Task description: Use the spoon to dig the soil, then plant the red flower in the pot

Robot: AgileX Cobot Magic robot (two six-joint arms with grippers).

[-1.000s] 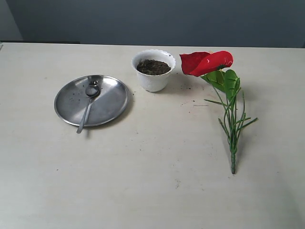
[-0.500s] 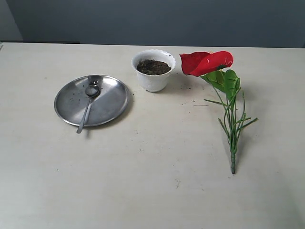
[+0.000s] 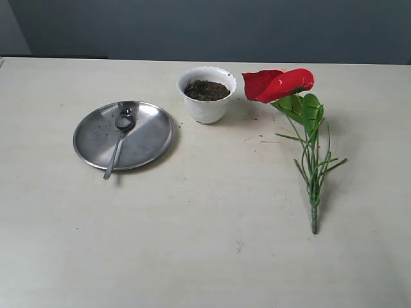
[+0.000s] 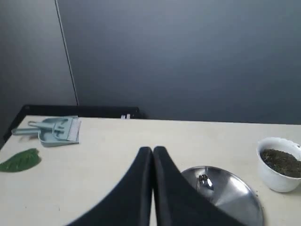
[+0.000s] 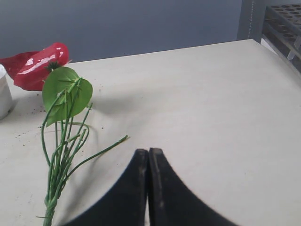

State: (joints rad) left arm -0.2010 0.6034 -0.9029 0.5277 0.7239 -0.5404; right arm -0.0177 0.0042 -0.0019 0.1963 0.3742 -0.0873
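Exterior view: the spoon (image 3: 119, 138) is lying on the round steel plate (image 3: 151, 138) at the left-centre of the frame. Its bowl is resting near the plate's middle and its handle is sticking out over the lower rim. Just right of the plate, the white pot (image 3: 206, 109) is standing upright in the upper middle, and the soil (image 3: 207, 90) is sitting inside it, a little below the scalloped rim. The red flower (image 3: 279, 84) is lying flat on the table (image 3: 212, 224) to the right of the pot, its bloom close to the pot but not touching it and its stem running toward the lower right.

In the left wrist view, the left gripper (image 4: 153, 151) is hovering with its fingers pressed together and gripping nothing. The plate and the spoon's bowl are lying well below its tips and to the right, with the pot farther off. In the right wrist view, the right gripper (image 5: 148, 153) is likewise hanging closed and empty, with the flower's stem lying near it, apart from the fingertips. A pale blue dustpan (image 4: 54, 130) and a loose green leaf (image 4: 21, 160) are sitting well away on the table.
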